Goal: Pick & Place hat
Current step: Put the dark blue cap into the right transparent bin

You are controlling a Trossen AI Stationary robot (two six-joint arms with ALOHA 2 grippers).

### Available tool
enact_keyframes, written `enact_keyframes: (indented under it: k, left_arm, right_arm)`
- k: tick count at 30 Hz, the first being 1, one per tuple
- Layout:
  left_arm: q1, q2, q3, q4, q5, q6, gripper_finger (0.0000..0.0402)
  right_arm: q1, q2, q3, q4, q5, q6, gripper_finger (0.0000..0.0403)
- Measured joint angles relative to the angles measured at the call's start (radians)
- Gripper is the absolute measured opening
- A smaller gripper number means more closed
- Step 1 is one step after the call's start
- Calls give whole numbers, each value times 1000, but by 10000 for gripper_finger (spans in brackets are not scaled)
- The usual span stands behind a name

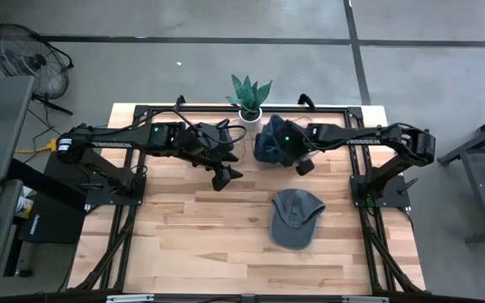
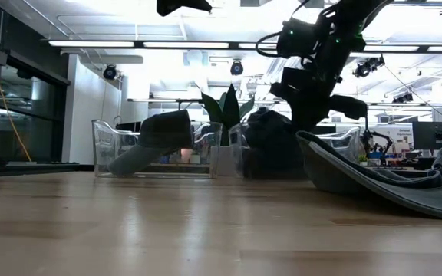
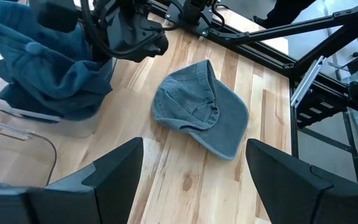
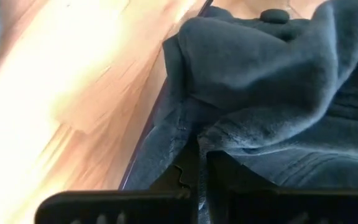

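A robotics lab or workshop: grey concrete floor (image 1: 226, 21) with dark taped lines, standing fan (image 1: 25, 52) at 10 o'clock from the wooden tabletop (image 1: 200, 227), long ceiling strip lights (image 2: 167, 44), desks with monitors (image 2: 434, 135) behind, black metal frame (image 1: 125, 198).

Both arms are matte black, built of slim tubes and chunky joint housings. A small green light glows on the left arm (image 1: 154, 131) and another on the right arm (image 1: 285, 137). Black cables loop near the left arm's wrist.

small white label on the black panel left of the table
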Motion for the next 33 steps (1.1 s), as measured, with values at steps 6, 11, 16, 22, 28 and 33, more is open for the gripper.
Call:
enact_keyframes:
  k: [6, 11, 16, 22, 28, 33]
  left_arm:
    - [0, 0, 0, -1, 0, 0, 280]
    - [0, 0, 0, -7, 0, 0, 280]
    - [0, 0, 0, -7, 0, -1, 280]
    - [0, 0, 0, -6, -1, -1, 280]
    - [0, 0, 0, -6, -1, -1, 280]
    - [0, 0, 0, -6, 11, -1, 280]
  right_arm:
    - [2, 0, 0, 26, 55, 105, 0]
    - [1, 0, 0, 28, 109, 199, 14]
    - [11, 0, 0, 28, 112, 307, 41]
    - [41, -1, 8, 18, 90, 366, 96]
    - [79, -1, 69, 7, 112, 403, 150]
    - [102, -1, 136, -36, 158, 440, 177]
